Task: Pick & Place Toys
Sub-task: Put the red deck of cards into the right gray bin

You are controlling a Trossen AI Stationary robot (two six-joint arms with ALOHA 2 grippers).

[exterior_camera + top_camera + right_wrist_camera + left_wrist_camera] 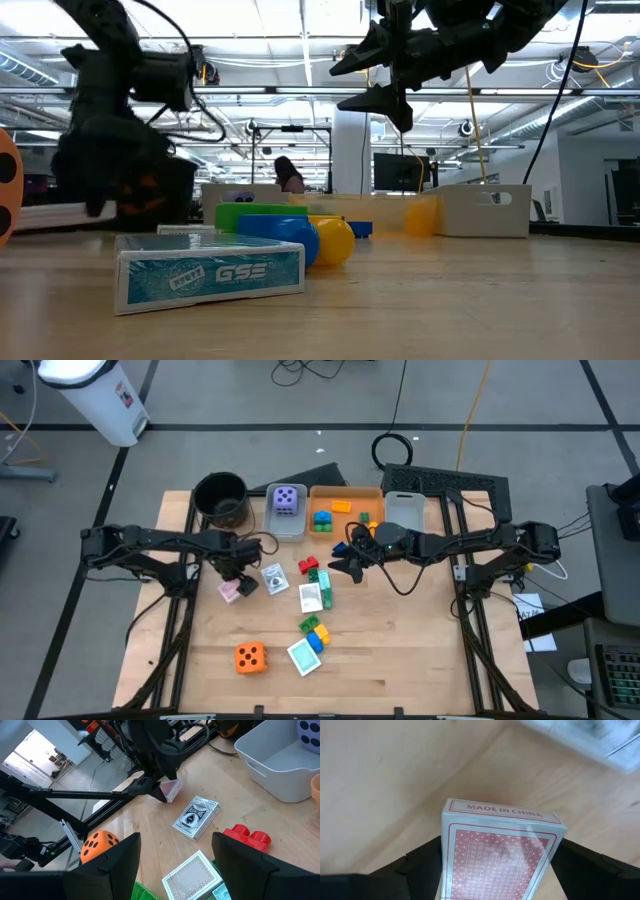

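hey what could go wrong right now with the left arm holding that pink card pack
The left gripper holds the pink card pack with fingers pressed on its sides; an off-centre grip could twist or squirt it away. The white card pack lies close beside and may get nudged. The right gripper hovers open nearby, so the arms could crowd.

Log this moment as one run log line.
left gripper: holding red card deck, jaws closed on it | right gripper: open, empty, raised over table | purple die: in grey bin | orange die: on table

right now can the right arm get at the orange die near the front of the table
Probably yes: the right gripper hangs open and empty above mid-table, and the orange die sits alone with bare wood around it, though across on the left arm's side.
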